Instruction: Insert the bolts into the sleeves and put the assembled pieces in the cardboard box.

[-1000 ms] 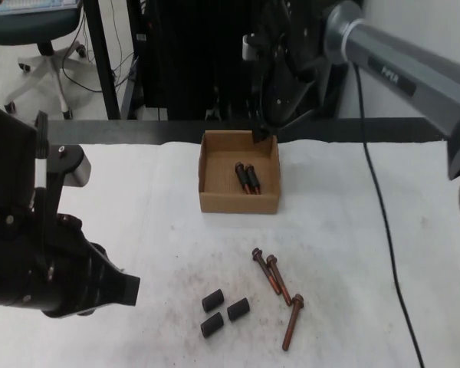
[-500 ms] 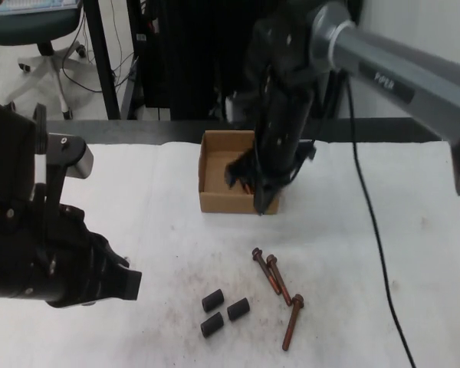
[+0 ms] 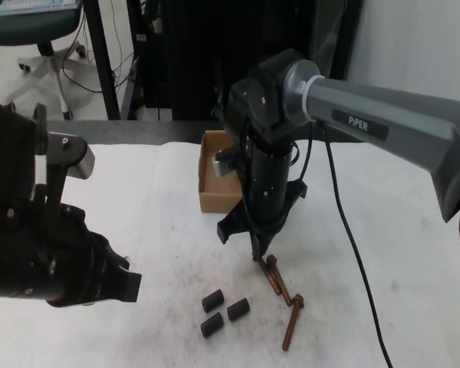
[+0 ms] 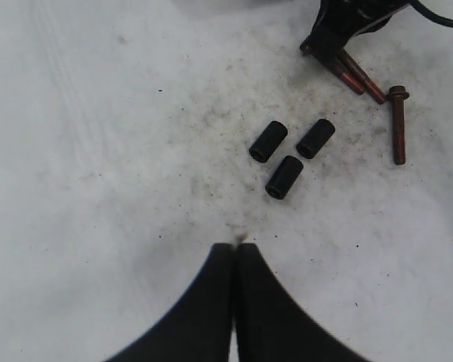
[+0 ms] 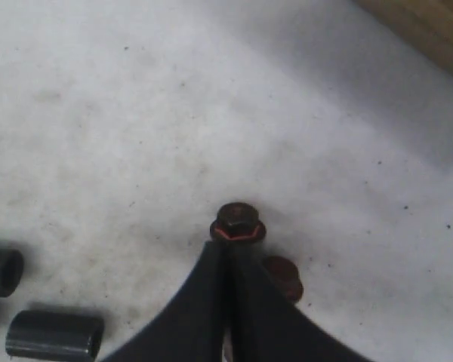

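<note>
White, grease-marked sheeting [image 3: 123,207] is spread over the bench, with an office chair [image 3: 31,34] on the floor beyond it. The right gripper [image 3: 256,247] is shown pointing down at the sheeting; its two fingers [image 5: 204,302] are pressed together, and nothing is held between them. A bolt [image 5: 238,222] is seen with its hexagonal head directly at the fingertips, though contact cannot be confirmed; a second bolt [image 5: 284,277] lies just beside the same fingertips; a third bolt [image 3: 293,322] lies near them, apart from that pair. The cardboard box [image 3: 209,201] is located just behind the right arm and is largely hidden by it, so its contents cannot be made out. The left gripper [image 4: 234,253] is held over bare sheeting; its fingers [image 4: 204,309] are closed against each other and grip nothing. Three black sleeves [image 4: 268,141] are grouped close together a little ahead of its tips, all lying on their sides; the right gripper and the bolts are found beyond them, farther from the left gripper.
</note>
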`<state>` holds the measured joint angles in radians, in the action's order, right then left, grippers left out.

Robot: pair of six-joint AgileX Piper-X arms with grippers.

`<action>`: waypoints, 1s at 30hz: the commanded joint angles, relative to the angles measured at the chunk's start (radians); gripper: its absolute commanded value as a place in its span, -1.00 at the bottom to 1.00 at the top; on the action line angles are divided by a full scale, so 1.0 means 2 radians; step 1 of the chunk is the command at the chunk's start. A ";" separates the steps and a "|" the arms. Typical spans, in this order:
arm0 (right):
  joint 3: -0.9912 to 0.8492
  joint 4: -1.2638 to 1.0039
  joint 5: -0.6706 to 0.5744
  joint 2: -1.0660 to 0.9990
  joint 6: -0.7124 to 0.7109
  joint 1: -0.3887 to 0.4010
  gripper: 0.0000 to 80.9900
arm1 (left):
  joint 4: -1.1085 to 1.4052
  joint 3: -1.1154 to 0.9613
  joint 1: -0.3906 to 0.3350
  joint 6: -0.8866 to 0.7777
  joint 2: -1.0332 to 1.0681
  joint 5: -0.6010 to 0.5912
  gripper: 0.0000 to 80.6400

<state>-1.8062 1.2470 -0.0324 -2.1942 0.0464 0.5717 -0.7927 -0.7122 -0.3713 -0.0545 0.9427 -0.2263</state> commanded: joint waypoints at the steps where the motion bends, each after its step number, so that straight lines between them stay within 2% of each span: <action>1: 0.004 0.008 0.000 0.004 0.004 0.000 -0.81 | 0.002 -0.003 0.001 0.005 0.000 0.002 -0.99; 3: 0.007 0.019 -0.003 0.004 0.001 0.000 -0.54 | 0.002 -0.003 0.001 0.005 0.000 0.002 -0.99; 5: 0.012 0.029 -0.003 0.004 -0.002 0.000 -0.19 | 0.002 -0.003 0.001 0.005 0.000 0.002 -0.99; 6: 0.015 0.031 -0.002 0.004 -0.003 0.000 -0.06 | 0.002 -0.003 0.001 0.005 0.000 0.002 -0.99; 7: 0.017 0.031 -0.002 0.004 -0.006 0.000 -0.03 | 0.002 -0.003 0.001 0.005 0.000 0.002 -0.99; 13: 0.023 0.023 -0.002 0.004 -0.011 0.000 -0.22 | 0.002 -0.003 0.001 0.005 0.000 0.002 -0.99; 30: 0.023 -0.016 -0.002 0.004 -0.034 0.000 -0.22 | 0.002 -0.003 0.001 0.005 0.000 0.002 -0.99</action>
<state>-1.7645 1.2212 -0.0290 -2.1897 0.0000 0.5717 -0.7927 -0.7122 -0.3713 -0.0454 0.9427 -0.2263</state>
